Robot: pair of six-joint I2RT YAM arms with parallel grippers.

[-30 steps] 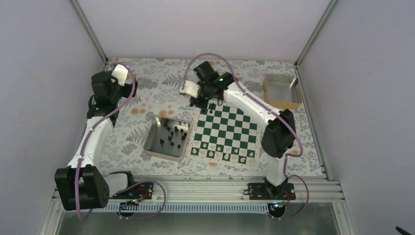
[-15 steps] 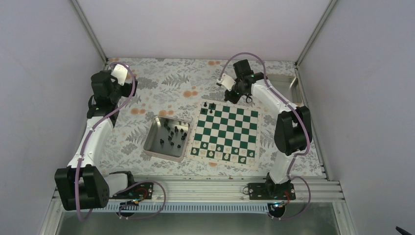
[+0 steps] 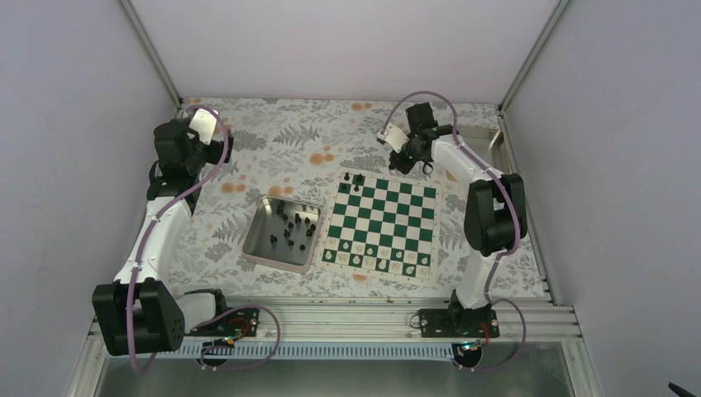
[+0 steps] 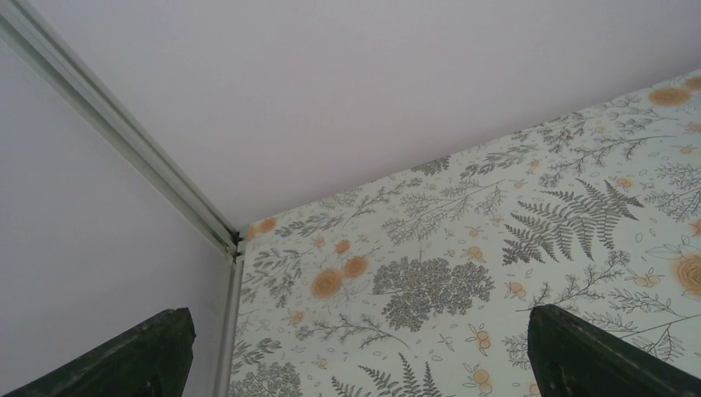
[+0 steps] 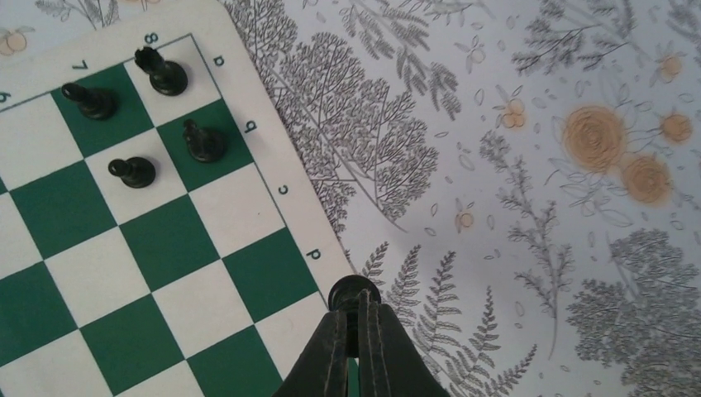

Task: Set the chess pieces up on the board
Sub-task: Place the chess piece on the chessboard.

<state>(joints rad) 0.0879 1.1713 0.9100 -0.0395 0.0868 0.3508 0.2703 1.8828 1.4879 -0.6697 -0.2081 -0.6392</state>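
Observation:
The green and white board (image 3: 380,219) lies at the table's middle. Several black chess pieces (image 3: 354,183) stand on its far left corner; the right wrist view shows them (image 5: 203,142) on the board (image 5: 165,240). More black pieces (image 3: 289,225) lie in the metal tray (image 3: 258,248). My right gripper (image 3: 405,164) hovers over the board's far edge, shut on a black piece (image 5: 355,293) held at its tips (image 5: 355,318). My left gripper (image 3: 220,145) is open and empty near the far left corner, its fingers (image 4: 124,364) wide apart over bare cloth.
Pale pieces (image 3: 376,260) stand on the board's near rows. A brown box (image 3: 498,145) at the back right is largely hidden by my right arm. White walls close the cell on three sides, and a metal rail (image 3: 347,318) runs along the near edge.
My right gripper has swung from the board's far left corner to the right along the far edge, uncovering the black pieces standing there. The left arm has not moved.

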